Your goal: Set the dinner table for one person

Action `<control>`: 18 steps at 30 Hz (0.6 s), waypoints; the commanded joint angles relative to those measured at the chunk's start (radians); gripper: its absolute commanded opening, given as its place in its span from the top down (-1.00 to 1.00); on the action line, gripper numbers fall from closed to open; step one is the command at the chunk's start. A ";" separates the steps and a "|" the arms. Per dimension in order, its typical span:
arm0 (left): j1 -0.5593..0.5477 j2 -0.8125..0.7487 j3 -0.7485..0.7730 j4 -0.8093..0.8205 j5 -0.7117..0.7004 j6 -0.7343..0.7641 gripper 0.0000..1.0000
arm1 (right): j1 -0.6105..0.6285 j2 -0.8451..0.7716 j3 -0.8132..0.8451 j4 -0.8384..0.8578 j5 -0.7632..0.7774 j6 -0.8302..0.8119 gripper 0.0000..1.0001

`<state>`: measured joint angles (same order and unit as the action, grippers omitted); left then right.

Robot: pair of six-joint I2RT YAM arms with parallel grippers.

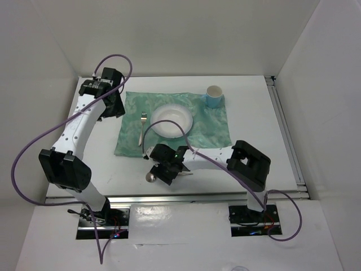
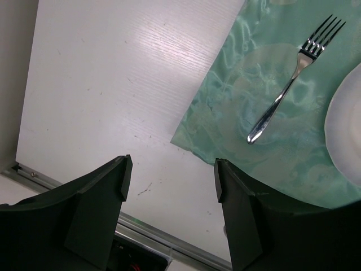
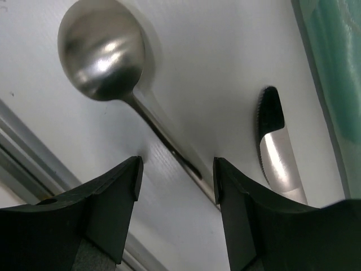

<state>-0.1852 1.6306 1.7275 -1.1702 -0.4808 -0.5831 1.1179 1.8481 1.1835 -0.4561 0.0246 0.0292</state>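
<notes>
The white dinner table (image 1: 256,121) holds a teal placemat (image 1: 214,127) with a fork (image 1: 142,127), a white plate (image 1: 172,119) and a blue cup (image 1: 214,96) on it. My right gripper (image 1: 163,173) is open, low over the table's near edge. In the right wrist view its fingers (image 3: 176,175) straddle the handle of a spoon (image 3: 101,53) lying flat. A knife (image 3: 274,135) lies just to the right. My left gripper (image 1: 115,109) is open and empty, left of the placemat. In the left wrist view it (image 2: 171,175) hovers over bare table, and the fork (image 2: 293,79) lies beyond.
A metal rail (image 1: 203,197) runs along the near edge, close to the spoon (image 1: 150,177); it also shows in the left wrist view (image 2: 169,240). White walls close in the back and sides. The placemat's corner (image 2: 180,138) and the plate's rim (image 2: 345,130) show in the left wrist view.
</notes>
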 commanded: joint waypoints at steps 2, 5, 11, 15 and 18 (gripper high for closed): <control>0.007 -0.028 -0.014 0.023 0.027 -0.009 -0.54 | 0.008 0.032 0.056 0.079 0.049 -0.029 -0.28; 0.007 -0.028 -0.014 0.032 0.027 0.000 -0.54 | 0.008 0.045 0.056 0.097 0.049 -0.038 -0.17; 0.016 -0.028 -0.014 0.032 0.027 0.000 -0.54 | 0.032 0.068 0.074 0.050 0.034 -0.049 0.54; 0.016 -0.028 -0.002 0.032 0.036 0.009 -0.57 | 0.077 0.033 0.102 -0.003 0.067 -0.049 0.81; 0.016 -0.037 0.039 0.014 0.027 0.019 -0.57 | 0.101 0.002 0.139 -0.055 0.109 -0.049 1.00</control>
<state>-0.1738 1.6287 1.7157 -1.1488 -0.4484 -0.5781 1.1870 1.9003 1.2480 -0.4614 0.0761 -0.0132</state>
